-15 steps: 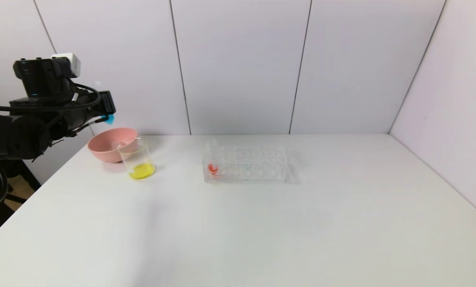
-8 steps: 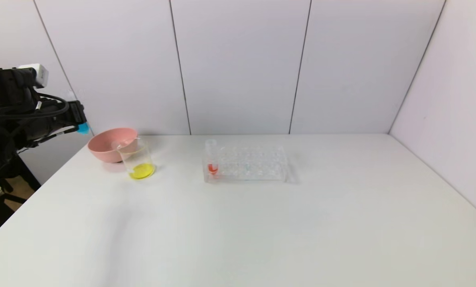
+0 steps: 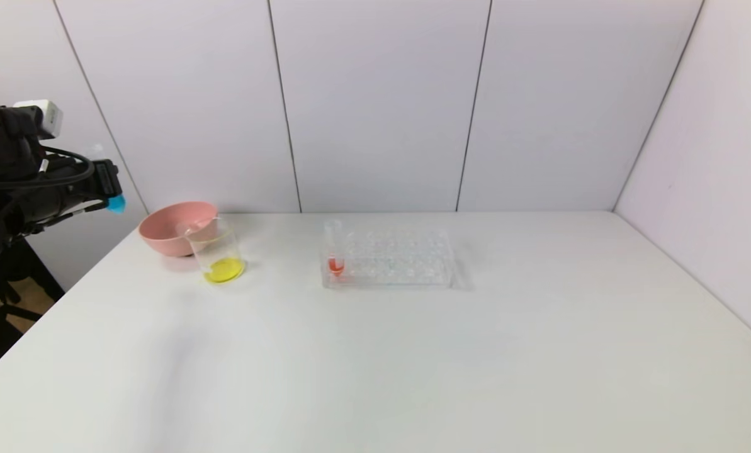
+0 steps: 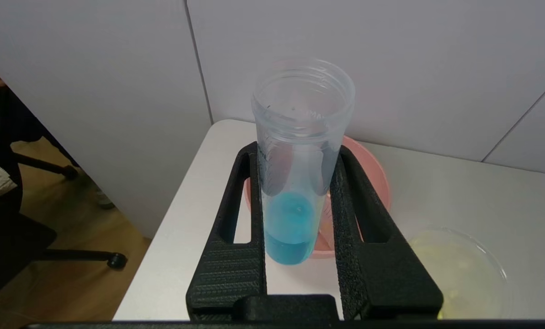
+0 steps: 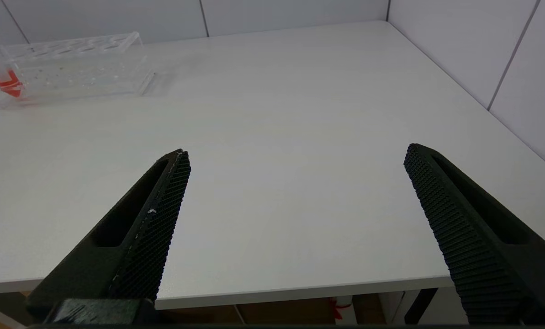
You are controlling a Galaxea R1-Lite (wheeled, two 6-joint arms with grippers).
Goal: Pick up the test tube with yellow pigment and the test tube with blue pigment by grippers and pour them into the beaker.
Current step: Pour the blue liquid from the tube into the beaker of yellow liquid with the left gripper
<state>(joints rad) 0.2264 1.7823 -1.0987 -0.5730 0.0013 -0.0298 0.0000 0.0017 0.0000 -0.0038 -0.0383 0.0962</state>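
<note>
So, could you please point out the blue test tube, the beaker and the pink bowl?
test tube with blue pigment (image 4: 289,230): left wrist view, on its blue liquid.
beaker (image 3: 223,269): head view, on its yellow contents.
pink bowl (image 3: 161,241): head view, on its outer wall.

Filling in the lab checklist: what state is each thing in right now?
Blue test tube: upright, blue liquid inside, held.
Left end effector: shut on blue test tube, beyond the table's left edge.
Right end effector: open, empty.
Beaker: upright, yellow liquid inside.
Pink bowl: upright.
Rack: holds one red tube.
</note>
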